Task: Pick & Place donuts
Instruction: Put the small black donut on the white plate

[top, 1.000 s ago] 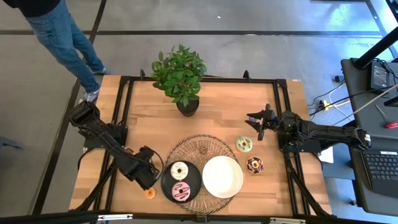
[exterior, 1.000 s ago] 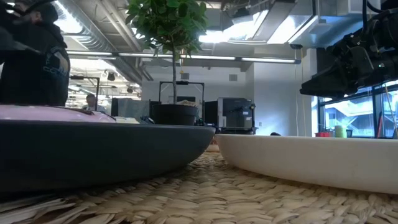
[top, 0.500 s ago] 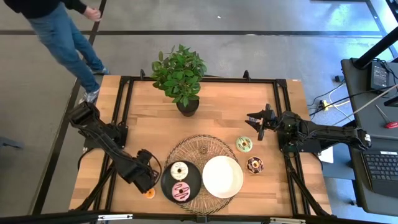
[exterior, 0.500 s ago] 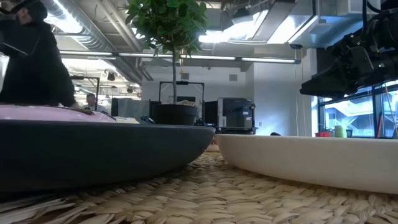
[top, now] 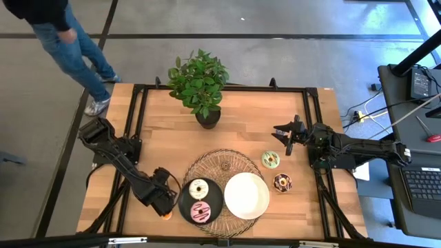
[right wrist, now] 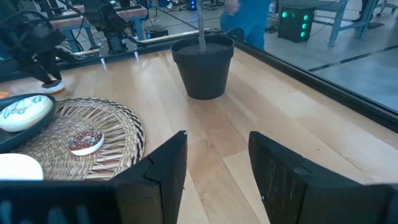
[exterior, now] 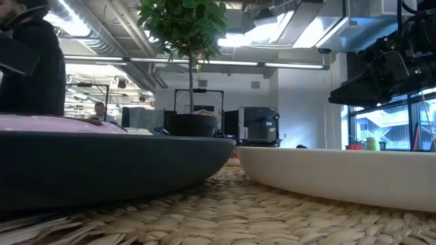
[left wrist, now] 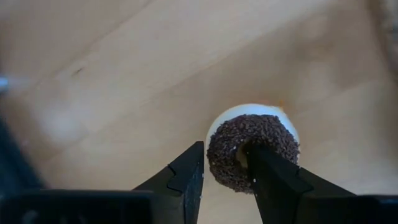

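My left gripper (top: pixel 164 205) is at the table's near left, down on a mini donut (left wrist: pixel 252 152). The donut has a brown sprinkled top and is hidden under my gripper in the high view (top: pixel 166 215). A cream-white donut (top: pixel 199 188) and a pink one (top: pixel 200 211) lie on the black plate (top: pixel 215 200). A mint-green donut (top: pixel 271 160) and a sprinkled chocolate one (top: pixel 282 182) rest flat on the wood. Another mini (top: pixel 224 166) lies on the wicker mat. My right gripper (top: pixel 288 138) hangs open beyond the mint-green donut, touching nothing. My left gripper holds the mini donut by one side of its ring (left wrist: pixel 224 155), coming from above and pointing down. One finger (left wrist: pixel 264 171) stands in the hole and the other (left wrist: pixel 186 177) is outside the rim. The donut lies flat on the table.
A white plate (top: pixel 246 195) and the black plate sit on a round wicker mat (top: pixel 227 162) at the near middle. A potted plant (top: pixel 200 86) stands at the far middle. A person (top: pixel 65 34) walks past the far left corner. Bare wood lies left of the mat.
My left gripper has moved a little toward the near edge, onto the mini donut, which it hides in the high view. The donut has stayed in place. The person beyond the far left corner has shifted.
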`<state>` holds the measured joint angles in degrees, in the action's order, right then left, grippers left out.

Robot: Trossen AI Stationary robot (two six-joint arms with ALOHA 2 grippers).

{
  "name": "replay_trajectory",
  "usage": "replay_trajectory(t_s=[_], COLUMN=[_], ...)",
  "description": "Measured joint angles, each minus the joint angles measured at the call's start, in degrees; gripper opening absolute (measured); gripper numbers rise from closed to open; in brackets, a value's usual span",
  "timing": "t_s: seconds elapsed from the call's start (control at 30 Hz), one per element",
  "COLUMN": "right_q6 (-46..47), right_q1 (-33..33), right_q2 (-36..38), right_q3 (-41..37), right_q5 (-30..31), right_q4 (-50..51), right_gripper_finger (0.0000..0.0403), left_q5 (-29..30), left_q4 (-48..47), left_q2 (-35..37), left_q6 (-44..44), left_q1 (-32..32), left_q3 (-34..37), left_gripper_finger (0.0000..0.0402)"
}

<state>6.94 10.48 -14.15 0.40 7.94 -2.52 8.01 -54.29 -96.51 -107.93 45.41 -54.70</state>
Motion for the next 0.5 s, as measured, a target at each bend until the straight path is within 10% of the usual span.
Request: replay_trajectory(t_s=[0.5], right_q6=[-0.1], right_q1=[0.0], right_q2=[0.0], right_q3=[0.0], right_q5=[0.0], right_q4=[0.0], right_gripper_finger=[0.0173], left_q5=[1.0], left_q4=[3.1], left_q2=[0.0], left_q6=[6.7], left_q1=[-0.2], left_q3=[0.0], left_gripper_finger=[0.0067])
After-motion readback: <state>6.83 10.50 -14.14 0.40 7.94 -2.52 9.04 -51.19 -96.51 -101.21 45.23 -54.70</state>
